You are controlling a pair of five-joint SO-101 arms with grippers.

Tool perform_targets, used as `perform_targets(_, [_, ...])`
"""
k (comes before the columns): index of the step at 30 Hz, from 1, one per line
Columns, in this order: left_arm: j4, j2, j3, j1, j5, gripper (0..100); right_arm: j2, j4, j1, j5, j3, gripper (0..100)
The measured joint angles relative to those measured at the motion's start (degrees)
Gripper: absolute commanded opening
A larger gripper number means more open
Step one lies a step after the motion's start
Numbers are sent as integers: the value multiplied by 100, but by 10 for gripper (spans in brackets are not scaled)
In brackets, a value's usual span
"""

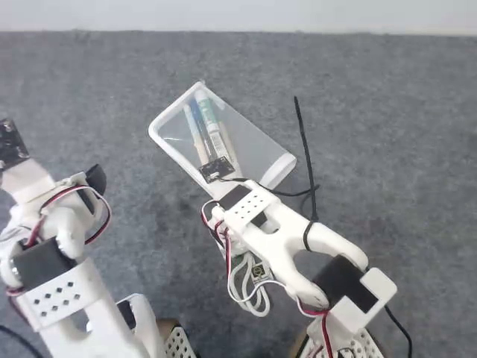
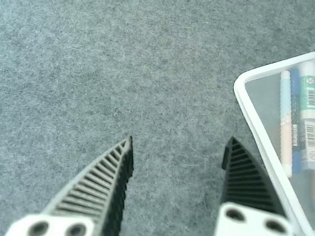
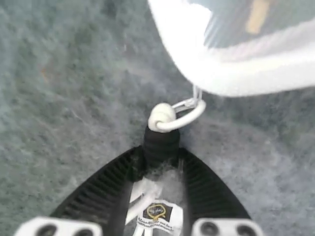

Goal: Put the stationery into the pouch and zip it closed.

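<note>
One grey, carpet-like surface (image 1: 387, 89) runs under everything. On it, the two white arms take up the lower part of the high view: the left arm (image 1: 52, 253) at the lower left, and the right arm (image 1: 298, 239) stretching from the lower right up toward the centre.

The pouch (image 1: 257, 145) lies flat in the upper centre of that view, set on a diagonal. It is translucent with a white rim, and the stationery (image 1: 205, 130) – several pens side by side – shows through its wall, already inside. A thin black cable loops up from the right arm just to the right of the pouch.

The left gripper (image 2: 180, 139) hangs over bare surface with its jaws spread wide and nothing between them, the pouch's white rim close by.

The right gripper (image 3: 161, 147) sits at the pouch's lower end, pressed together on the black zipper pull (image 3: 161, 140). A white bead (image 3: 162, 117) sits at the pull's tip, and a small loop (image 3: 189, 110) links it to the pouch's white edge.
</note>
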Motion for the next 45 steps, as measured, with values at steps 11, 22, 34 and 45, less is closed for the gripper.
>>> perform_targets(11, [0,0,0,18,0,276,-466,0,475,721,53,7])
perform_targets(22, [0,0,0,9,-97,276,-3376,-1037,1152,1679,1749,7])
perform_targets(34, [0,0,0,703,-343,276,-6681,-1398,1152,3235,2462,6])
perform_targets(45, [0,0,-35,1521,-703,301,-7640,-2092,1152,3719,2462,6])
